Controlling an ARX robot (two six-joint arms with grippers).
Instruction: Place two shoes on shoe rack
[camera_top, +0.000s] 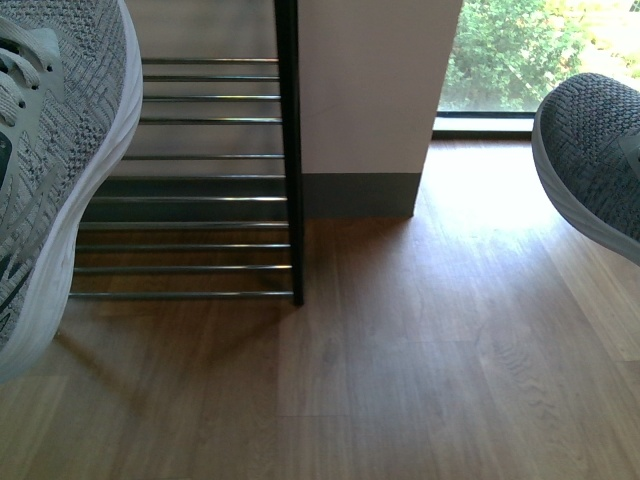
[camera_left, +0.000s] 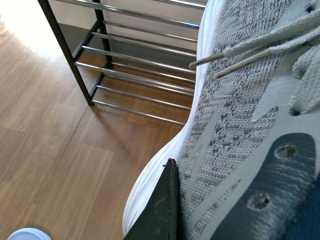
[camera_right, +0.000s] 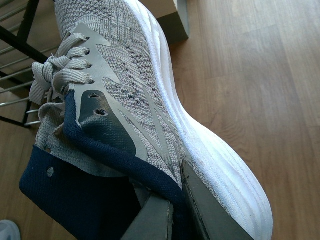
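Left gripper (camera_left: 167, 210) pinches a grey knit white-soled sneaker (camera_top: 60, 150) beside the black chrome-barred shoe rack (camera_top: 289, 150), right gripper (camera_right: 175, 200) pinches the other sneaker (camera_top: 590, 150); tip both flat first.

No text, brand, number or sign can be read in any view. The side marks on the left shoe (camera_left: 235, 100) and the right shoe (camera_right: 130, 95) are plain wedge shapes, not letters.
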